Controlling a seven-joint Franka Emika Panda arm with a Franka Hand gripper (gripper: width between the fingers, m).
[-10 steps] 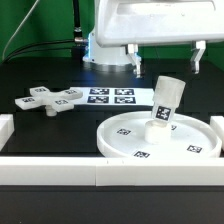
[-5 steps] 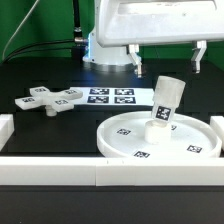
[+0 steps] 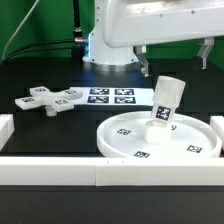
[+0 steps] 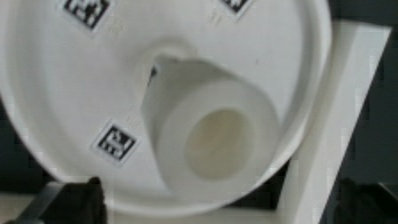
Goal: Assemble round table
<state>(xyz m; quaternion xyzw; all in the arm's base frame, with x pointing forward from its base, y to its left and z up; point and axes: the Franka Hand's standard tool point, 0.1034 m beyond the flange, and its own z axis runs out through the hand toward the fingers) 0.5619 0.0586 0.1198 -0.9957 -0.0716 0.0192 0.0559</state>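
Two fingers held wide apart above the leg

Both fingers (image 3: 143, 62) of the hand (image 3: 173, 57) stand well apart and grip nothing. The hand hangs over the leg (image 3: 165, 102) with clear space between them. The leg, a short thick white cylinder, stands on end at the middle of the disc (image 3: 120, 146) and leans a little toward the exterior view's right. A black-and-white square tag (image 3: 163, 111) sits on its side. In the wrist view its hollow upper end shows as a round opening. The rimmed disc lies flat on the black desk (image 3: 45, 125), and similar tags are dotted over its face, their patterns too small to make out. Beyond the disc the marker board (image 3: 110, 96) lies flat with its square markers. Further to the exterior view's left the cross-shaped base (image 3: 50, 99) lies flat, apart from the disc, with a tag on each arm. White border bars (image 3: 60, 172) run along the desk's near edge
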